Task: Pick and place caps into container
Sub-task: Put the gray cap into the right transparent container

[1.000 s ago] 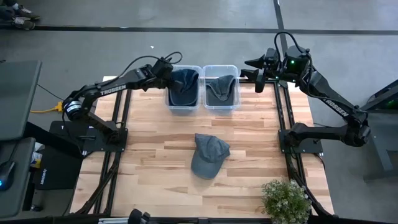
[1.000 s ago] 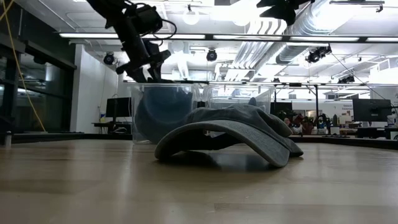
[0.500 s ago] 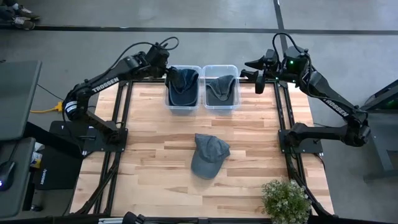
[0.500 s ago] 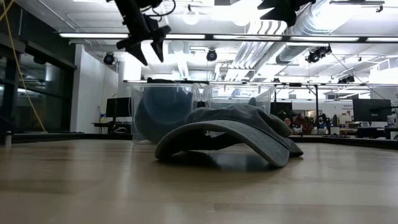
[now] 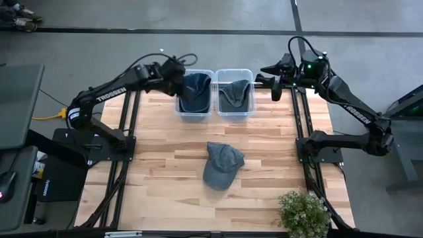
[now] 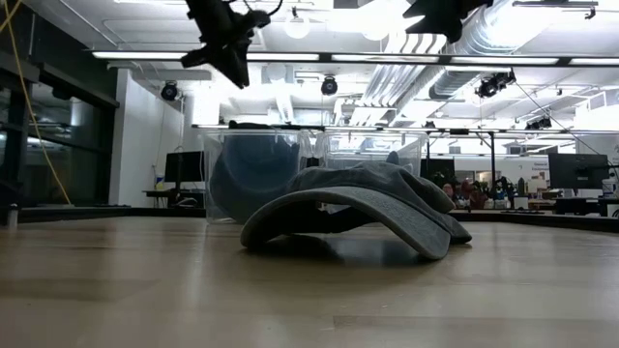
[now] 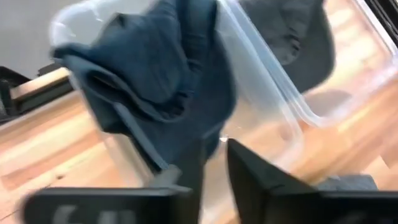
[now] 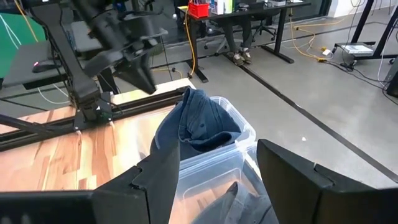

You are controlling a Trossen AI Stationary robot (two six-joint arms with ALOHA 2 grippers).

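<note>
Two clear bins stand side by side at the table's far edge. The left bin (image 5: 195, 114) holds a dark blue cap (image 5: 195, 89) that bulges over its rim. A grey cap (image 5: 234, 94) lies in the right bin (image 5: 235, 114). A third, faded grey-blue cap (image 5: 221, 165) lies crown up on the table's middle, its arched brim (image 6: 329, 208) resting on the wood. My left gripper (image 5: 180, 78) hangs nearly shut above the left bin's left edge, holding nothing. My right gripper (image 5: 264, 74) stands open in the air right of the bins.
A potted plant (image 5: 304, 211) stands at the table's near right corner. Bare wood (image 5: 158, 158) lies around the loose cap. Black frame rails run along both side edges of the table.
My left gripper has risen from the left bin, leaving the dark blue cap in it. Its fingers were part open before and have now nearly shut with nothing between them. The caps and my right arm have kept still.
</note>
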